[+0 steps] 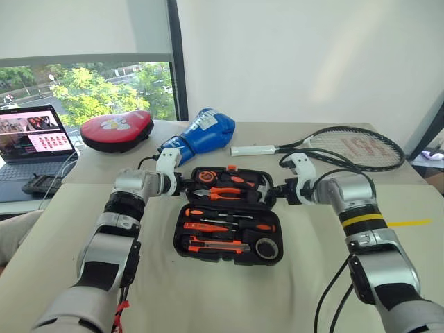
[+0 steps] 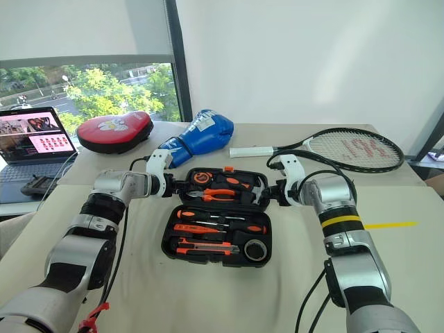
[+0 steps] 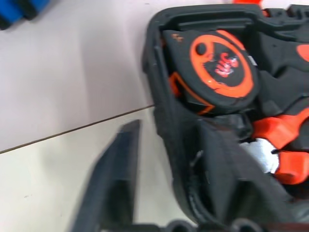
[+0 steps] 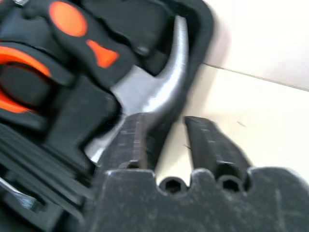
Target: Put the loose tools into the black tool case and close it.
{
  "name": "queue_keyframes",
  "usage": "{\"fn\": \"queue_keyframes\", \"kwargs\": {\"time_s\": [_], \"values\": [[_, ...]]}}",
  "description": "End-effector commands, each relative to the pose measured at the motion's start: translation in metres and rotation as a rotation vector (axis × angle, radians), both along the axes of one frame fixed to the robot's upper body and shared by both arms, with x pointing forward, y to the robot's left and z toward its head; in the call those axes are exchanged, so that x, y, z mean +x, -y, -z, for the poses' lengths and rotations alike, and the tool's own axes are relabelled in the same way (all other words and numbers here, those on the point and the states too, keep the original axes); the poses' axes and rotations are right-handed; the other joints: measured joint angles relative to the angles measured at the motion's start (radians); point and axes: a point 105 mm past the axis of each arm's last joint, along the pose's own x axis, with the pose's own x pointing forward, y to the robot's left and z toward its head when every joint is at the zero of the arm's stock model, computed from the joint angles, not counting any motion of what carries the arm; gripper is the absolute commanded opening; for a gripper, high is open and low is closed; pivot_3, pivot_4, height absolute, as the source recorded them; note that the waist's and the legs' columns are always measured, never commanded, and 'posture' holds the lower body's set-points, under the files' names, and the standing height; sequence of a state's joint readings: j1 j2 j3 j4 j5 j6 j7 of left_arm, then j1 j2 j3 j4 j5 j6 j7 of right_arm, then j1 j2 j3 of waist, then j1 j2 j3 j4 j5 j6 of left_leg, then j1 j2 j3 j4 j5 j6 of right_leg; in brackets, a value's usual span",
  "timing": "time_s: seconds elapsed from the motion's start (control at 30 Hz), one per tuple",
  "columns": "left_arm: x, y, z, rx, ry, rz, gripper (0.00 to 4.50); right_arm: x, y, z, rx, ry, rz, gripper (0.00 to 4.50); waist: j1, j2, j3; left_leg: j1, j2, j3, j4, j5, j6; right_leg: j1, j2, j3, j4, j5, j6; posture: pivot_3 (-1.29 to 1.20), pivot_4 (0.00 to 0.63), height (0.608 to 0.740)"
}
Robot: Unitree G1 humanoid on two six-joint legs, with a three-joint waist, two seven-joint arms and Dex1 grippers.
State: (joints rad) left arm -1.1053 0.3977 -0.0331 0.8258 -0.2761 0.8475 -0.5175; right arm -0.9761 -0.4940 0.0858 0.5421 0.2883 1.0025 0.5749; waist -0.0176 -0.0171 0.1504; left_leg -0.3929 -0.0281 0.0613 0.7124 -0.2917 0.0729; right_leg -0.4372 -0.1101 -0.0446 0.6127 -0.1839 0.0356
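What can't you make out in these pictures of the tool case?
- Latch: only a small orange tab in the head views; the case lies open toward the camera.
- Left gripper: wrist view blurred; contact with the case wall unclear.
- Right gripper: blurred, one finger over the hammer.
- Screwdrivers: too small to count.

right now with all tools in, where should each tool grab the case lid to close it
Take the far half of the black tool case by its two side walls, left tool from its left and right tool from its right; it lies open flat, hinge across the middle.
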Motion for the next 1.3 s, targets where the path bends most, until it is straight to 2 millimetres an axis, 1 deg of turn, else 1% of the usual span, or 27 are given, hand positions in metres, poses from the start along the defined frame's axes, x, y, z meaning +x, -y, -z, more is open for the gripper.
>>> {"fn": "queue_keyframes", "kwargs": {"time_s": [0.03,0.07,0.2,0.27,0.33,0.4,0.43,0.5,0.57,0.6,0.63,0.67,0.73,0.8,0.87,0.9,0.97,1.0,1.07,1.1,1.13,1.17,1.2,1.23,1.27,1.3], "values": [[0.001,0.003,-0.004,-0.025,0.016,0.020,0.22,0.000,-0.001,-0.009,0.011,0.045,-0.019,0.00,0.000,0.000,0.000,0.000,0.000,0.000,0.000,0.000,0.000,0.000,0.000,0.000,0.000,0.000,0.000,0.00,0.150,0.740],[0.001,0.007,-0.010,-0.040,0.050,0.047,0.10,0.001,-0.003,-0.014,0.019,0.083,-0.031,0.00,0.001,0.000,0.000,0.000,0.000,0.000,0.000,0.000,-0.001,-0.001,0.000,0.001,0.001,0.000,-0.001,0.00,0.150,0.740],[0.001,0.017,-0.033,-0.102,0.198,0.117,0.10,-0.001,-0.011,-0.030,0.083,0.188,-0.057,0.00,0.003,0.000,0.000,-0.001,0.000,0.000,-0.001,0.000,-0.001,-0.001,-0.001,0.001,0.002,0.001,-0.001,0.00,0.150,0.740],[-0.003,0.025,-0.054,-0.151,0.313,0.160,0.10,-0.004,-0.012,-0.041,0.023,0.319,-0.089,0.00,0.004,0.000,0.000,-0.002,0.000,0.000,0.000,0.000,-0.001,-0.003,-0.002,0.002,0.002,0.001,-0.001,0.00,0.150,0.740],[-0.012,0.031,-0.074,-0.154,0.490,0.228,0.10,-0.010,-0.016,-0.051,-0.052,0.457,-0.126,0.00,0.005,0.000,0.000,-0.007,0.000,-0.001,0.000,0.000,-0.001,-0.008,-0.003,0.002,0.003,0.002,-0.001,0.00,0.150,0.740],[-0.028,0.037,-0.080,-0.102,0.605,0.309,0.10,-0.019,-0.021,-0.060,-0.076,0.563,-0.141,0.00,0.004,0.000,0.000,-0.016,-0.001,0.000,0.001,0.001,-0.001,-0.020,-0.004,0.004,0.006,0.002,-0.001,0.00,0.150,0.740],[-0.037,0.041,-0.080,-0.083,0.655,0.344,0.10,-0.024,-0.023,-0.064,-0.079,0.606,-0.145,0.00,0.004,0.000,0.000,-0.018,-0.002,0.001,0.001,0.001,-0.001,-0.023,-0.004,0.004,0.008,0.002,-0.001,0.00,0.150,0.740],[-0.058,0.046,-0.077,-0.024,0.772,0.437,0.10,-0.034,-0.024,-0.071,-0.120,0.708,-0.131,0.00,0.004,0.000,0.000,-0.018,-0.002,0.001,0.001,0.001,-0.002,-0.024,-0.003,0.003,0.010,0.002,-0.001,0.00,0.150,0.740],[-0.075,0.045,-0.073,0.019,0.865,0.469,0.10,-0.050,-0.024,-0.074,-0.143,0.799,-0.110,0.00,0.004,0.000,0.000,-0.018,-0.002,0.001,0.000,0.001,-0.002,-0.024,-0.003,0.002,0.009,0.002,-0.001,0.00,0.150,0.740],[-0.083,0.042,-0.068,0.051,0.905,0.475,0.10,-0.061,-0.024,-0.073,-0.151,0.837,-0.113,0.00,0.006,0.000,0.000,-0.018,-0.001,0.001,-0.001,0.001,-0.002,-0.024,-0.002,0.001,0.006,0.002,-0.001,0.00,0.150,0.740],[-0.092,0.040,-0.062,0.100,0.954,0.502,0.10,-0.073,-0.025,-0.069,-0.167,0.858,-0.126,0.00,0.009,0.000,0.000,-0.018,-0.001,0.001,-0.001,0.001,-0.002,-0.023,-0.002,0.001,0.005,0.002,-0.001,0.00,0.150,0.740],[-0.099,0.035,-0.055,0.150,0.992,0.516,0.10,-0.086,-0.023,-0.061,-0.183,0.863,-0.130,0.00,0.011,0.000,0.000,-0.018,-0.001,0.001,-0.001,0.001,-0.002,-0.022,-0.002,0.000,0.003,0.002,-0.001,0.00,0.150,0.740],[-0.107,0.029,-0.047,0.216,1.043,0.538,0.10,-0.102,-0.020,-0.051,-0.224,0.873,-0.132,0.00,0.015,0.001,0.000,-0.017,-0.001,0.001,-0.001,0.001,-0.002,-0.020,-0.002,-0.001,0.001,0.002,-0.001,0.00,0.150,0.740],[-0.112,0.022,-0.038,0.261,1.056,0.555,0.10,-0.117,-0.018,-0.045,-0.267,0.897,-0.177,0.00,0.021,0.001,0.000,-0.017,-0.001,0.002,-0.001,0.001,-0.002,-0.019,-0.002,-0.002,0.000,0.002,-0.001,0.00,0.150,0.740],[-0.122,0.015,-0.022,0.329,1.052,0.623,0.10,-0.132,-0.009,-0.038,-0.285,0.873,-0.178,0.00,0.024,0.001,0.000,-0.014,-0.002,0.004,0.002,0.002,0.000,-0.016,-0.002,0.000,-0.002,0.002,-0.001,0.00,0.150,0.740],[-0.124,0.013,-0.017,0.346,1.046,0.647,0.10,-0.136,-0.006,-0.036,-0.288,0.863,-0.173,0.00,0.026,0.001,0.000,-0.012,-0.002,0.004,0.002,0.002,0.000,-0.016,-0.002,0.000,-0.002,0.002,-0.001,0.00,0.150,0.740],[-0.132,0.005,-0.004,0.375,1.011,0.710,0.00,-0.148,0.002,-0.030,-0.338,0.832,-0.201,0.76,0.028,0.001,0.001,-0.009,0.000,0.004,0.001,0.002,0.001,-0.012,-0.002,0.001,-0.001,0.003,-0.002,0.00,0.150,0.740],[-0.134,0.001,0.000,0.372,0.988,0.721,0.00,-0.152,0.004,-0.029,-0.358,0.827,-0.210,0.95,0.029,0.001,0.001,-0.007,0.000,0.004,0.001,0.001,0.001,-0.010,-0.002,0.001,-0.002,0.003,-0.002,0.00,0.150,0.740],[-0.138,-0.009,0.006,0.381,0.959,0.738,0.72,-0.162,0.008,-0.026,-0.395,0.803,-0.231,1.67,0.031,0.002,0.001,0.001,0.002,0.004,0.001,-0.001,0.005,-0.001,-0.002,0.001,-0.002,0.003,-0.002,0.00,0.150,0.740],[-0.140,-0.015,0.010,0.398,0.944,0.743,0.99,-0.167,0.009,-0.024,-0.407,0.784,-0.245,2.02,0.031,0.002,0.001,0.003,0.002,0.004,0.001,-0.002,0.006,0.001,-0.003,0.001,-0.002,0.003,-0.002,0.00,0.150,0.740],[-0.140,-0.023,0.013,0.407,0.923,0.727,1.35,-0.174,0.010,-0.019,-0.412,0.748,-0.265,2.35,0.032,0.002,0.001,0.004,0.003,0.004,0.001,-0.005,0.012,0.002,-0.003,0.001,-0.003,0.002,-0.002,0.00,0.150,0.740],[-0.138,-0.031,0.015,0.395,0.896,0.688,1.84,-0.181,0.009,-0.014,-0.409,0.704,-0.294,2.80,0.032,0.002,0.001,0.004,0.003,0.004,0.002,-0.005,0.012,0.002,-0.003,0.001,-0.002,0.002,-0.002,0.00,0.150,0.740],[-0.136,-0.036,0.016,0.384,0.878,0.660,2.20,-0.186,0.009,-0.011,-0.406,0.673,-0.314,3.13,0.032,0.002,0.001,0.004,0.003,0.004,0.002,-0.005,0.012,0.001,-0.003,0.001,-0.002,0.002,-0.002,0.00,0.150,0.740],[-0.135,-0.043,0.017,0.351,0.828,0.624,2.46,-0.195,0.010,-0.007,-0.389,0.610,-0.326,3.38,0.031,0.002,0.001,0.004,0.003,0.004,0.002,-0.005,0.011,0.001,-0.003,0.002,-0.002,0.002,-0.003,0.00,0.150,0.740],[-0.136,-0.051,0.019,0.291,0.758,0.588,2.88,-0.207,0.010,-0.003,-0.362,0.541,-0.355,3.39,0.030,0.002,0.001,0.004,0.004,0.004,0.002,-0.004,0.011,0.001,-0.003,0.002,-0.002,0.003,-0.003,0.00,0.150,0.740],[-0.136,-0.058,0.022,0.244,0.689,0.554,3.30,-0.219,0.010,-0.001,-0.319,0.467,-0.373,3.23,0.031,0.002,0.001,0.003,0.004,0.004,0.002,-0.004,0.011,0.001,-0.003,0.001,-0.001,0.003,-0.003,0.00,0.150,0.740]]}}
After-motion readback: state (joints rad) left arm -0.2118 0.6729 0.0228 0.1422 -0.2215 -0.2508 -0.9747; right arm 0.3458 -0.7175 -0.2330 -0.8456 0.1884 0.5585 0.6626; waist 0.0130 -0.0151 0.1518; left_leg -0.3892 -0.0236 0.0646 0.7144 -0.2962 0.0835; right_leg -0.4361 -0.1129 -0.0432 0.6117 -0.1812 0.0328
